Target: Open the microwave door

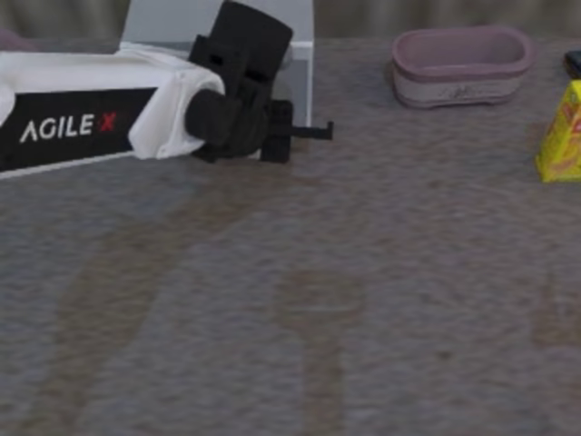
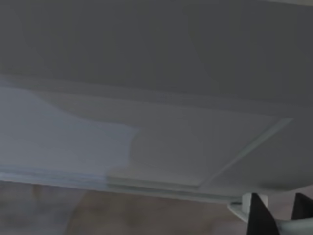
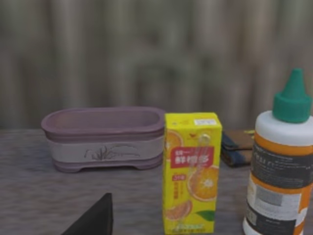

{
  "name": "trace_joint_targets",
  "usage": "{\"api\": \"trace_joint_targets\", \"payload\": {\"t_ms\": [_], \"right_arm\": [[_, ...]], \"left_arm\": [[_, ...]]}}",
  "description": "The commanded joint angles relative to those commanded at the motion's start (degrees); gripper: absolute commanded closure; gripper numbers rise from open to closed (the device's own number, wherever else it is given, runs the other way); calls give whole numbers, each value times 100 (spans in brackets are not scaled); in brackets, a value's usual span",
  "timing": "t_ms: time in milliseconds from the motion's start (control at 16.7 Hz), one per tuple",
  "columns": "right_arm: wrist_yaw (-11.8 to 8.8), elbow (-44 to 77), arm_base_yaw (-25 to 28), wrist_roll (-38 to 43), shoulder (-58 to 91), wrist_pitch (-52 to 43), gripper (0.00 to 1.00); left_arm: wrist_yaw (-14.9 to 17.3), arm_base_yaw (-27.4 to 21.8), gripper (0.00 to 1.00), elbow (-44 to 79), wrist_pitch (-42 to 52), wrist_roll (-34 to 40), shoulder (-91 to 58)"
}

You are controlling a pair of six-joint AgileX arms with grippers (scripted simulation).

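Observation:
The white-grey microwave [image 1: 172, 23] stands at the back left of the table, largely covered by my left arm. My left gripper [image 1: 320, 133] lies along its front face [image 1: 302, 86], low down, pointing to the right. The left wrist view is filled by the microwave door [image 2: 146, 73] with its grey window, seen from very close. There the two dark fingertips [image 2: 257, 218] stand close together around the white handle [image 2: 243, 204], so my left gripper [image 2: 279, 218] is shut on it. My right gripper [image 3: 100, 218] is only a dark wedge in its wrist view and is outside the top view.
A pink oval tub [image 1: 461, 64] [image 3: 105, 137] sits at the back right. Near the right edge are a yellow juice carton [image 1: 563, 136] [image 3: 191, 171], a white bottle with a green cap [image 3: 281, 166] and a dark flat item [image 3: 237, 147].

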State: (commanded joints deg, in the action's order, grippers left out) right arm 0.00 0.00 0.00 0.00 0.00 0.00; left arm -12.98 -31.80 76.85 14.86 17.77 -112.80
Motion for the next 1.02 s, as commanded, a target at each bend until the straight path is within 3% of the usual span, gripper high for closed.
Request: {"api": "trace_joint_targets", "payload": {"t_ms": [1020], "right_arm": [[0, 0, 0, 0, 0, 0, 0]], "left_arm": [[267, 80, 100, -335, -174, -333, 228]]}}
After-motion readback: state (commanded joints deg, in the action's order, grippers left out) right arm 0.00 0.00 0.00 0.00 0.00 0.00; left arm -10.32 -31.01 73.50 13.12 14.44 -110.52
